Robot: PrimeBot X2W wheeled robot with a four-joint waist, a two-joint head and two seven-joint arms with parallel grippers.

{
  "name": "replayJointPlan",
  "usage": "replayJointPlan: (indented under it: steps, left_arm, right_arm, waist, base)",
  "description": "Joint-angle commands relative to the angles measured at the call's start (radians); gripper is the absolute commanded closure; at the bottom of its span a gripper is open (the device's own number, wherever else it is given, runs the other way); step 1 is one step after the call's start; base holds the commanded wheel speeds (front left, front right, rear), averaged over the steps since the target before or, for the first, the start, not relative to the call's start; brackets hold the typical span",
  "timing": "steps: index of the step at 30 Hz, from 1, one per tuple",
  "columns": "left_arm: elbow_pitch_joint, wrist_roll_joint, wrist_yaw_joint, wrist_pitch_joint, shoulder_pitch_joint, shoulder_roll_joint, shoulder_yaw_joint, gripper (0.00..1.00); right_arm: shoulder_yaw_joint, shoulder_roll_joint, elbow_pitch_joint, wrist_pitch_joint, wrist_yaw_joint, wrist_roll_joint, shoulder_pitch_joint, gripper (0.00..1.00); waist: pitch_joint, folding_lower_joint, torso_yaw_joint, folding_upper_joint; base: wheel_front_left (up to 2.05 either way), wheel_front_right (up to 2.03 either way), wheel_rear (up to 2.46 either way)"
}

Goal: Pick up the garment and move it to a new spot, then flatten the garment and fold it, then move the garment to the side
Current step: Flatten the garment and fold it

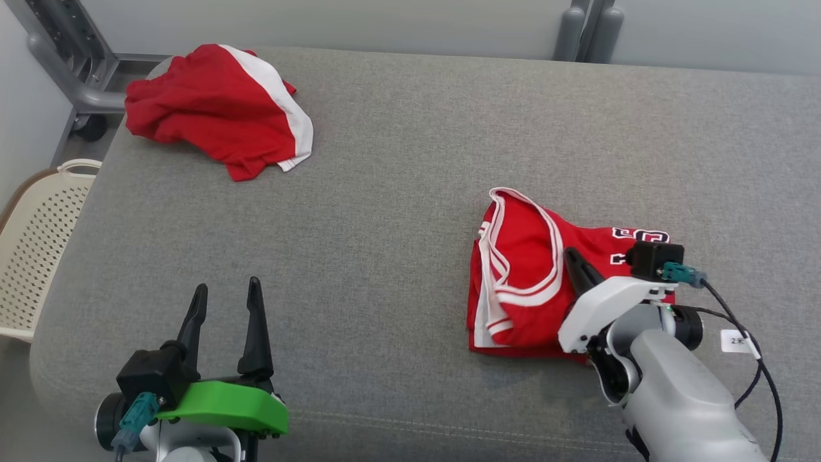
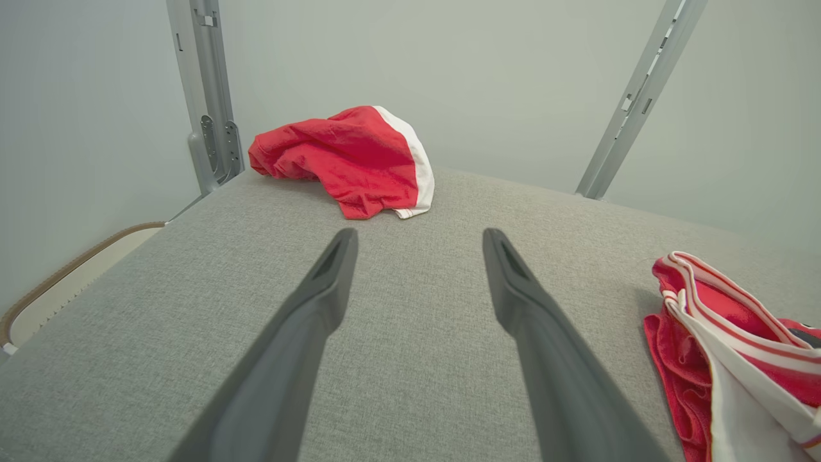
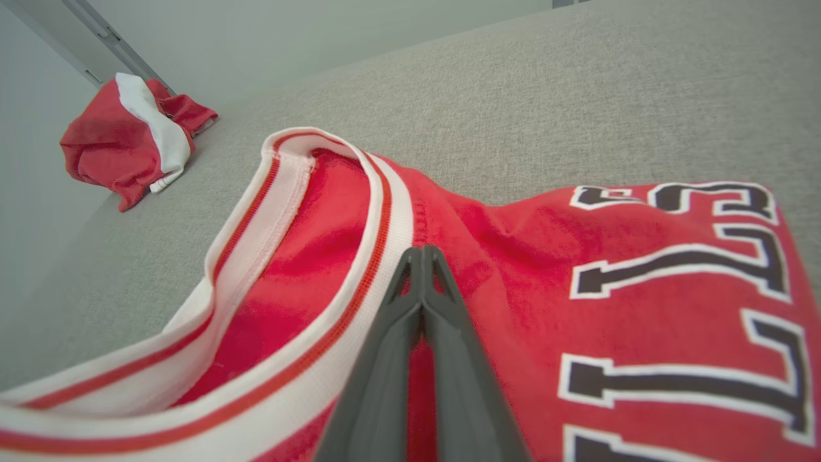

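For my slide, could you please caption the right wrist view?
Shut right pincer over a lettered red jersey.

My left hand (image 1: 228,285) has two long, dark grey fingers (image 2: 295,346), each tapering to a narrow tip with a shallow recess near the end. Behind them I see a bright green moulded cover (image 1: 224,405), a black camera housing (image 1: 154,375) and a teal connector (image 1: 136,414). My right hand (image 1: 573,255) has the same dark fingers but a white cover (image 1: 609,301). Its black camera block (image 1: 651,256) carries a teal plug (image 1: 680,274) feeding a thin black cable (image 1: 763,378), tagged with a small white label (image 1: 736,341) whose writing is too small to read. The forearm (image 1: 680,398) is smooth pale grey.
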Motion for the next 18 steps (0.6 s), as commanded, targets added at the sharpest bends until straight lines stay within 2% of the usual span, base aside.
replayJointPlan:
  steps: [1, 12, 18]
  left_arm:
    - [-0.002, 0.005, 0.005, -0.001, -0.008, 0.006, 0.001, 0.0]
    - [0.003, -0.004, 0.009, -0.002, 0.012, 0.009, -0.003, 0.0]
    - [0.004, -0.011, 0.012, -0.004, 0.023, 0.009, -0.004, 0.0]
  right_arm:
    - [0.006, 0.0, 0.004, -0.006, 0.0, 0.009, -0.007, 1.0]
    - [0.27, 0.009, 0.052, -0.005, 0.0, 0.096, 0.003, 1.0]
    - [0.423, 0.01, 0.099, -0.028, 0.0, 0.064, -0.021, 1.0]
  waist:
    - [-0.004, 0.0, 0.005, 0.0]
    - [-0.026, 0.0, 0.024, 0.0]
    - [-0.04, 0.0, 0.004, 0.0]
  base:
    - [0.0, 0.0, 0.0]
    - [0.0, 0.0, 0.0]
    - [0.0, 0.0, 0.0]
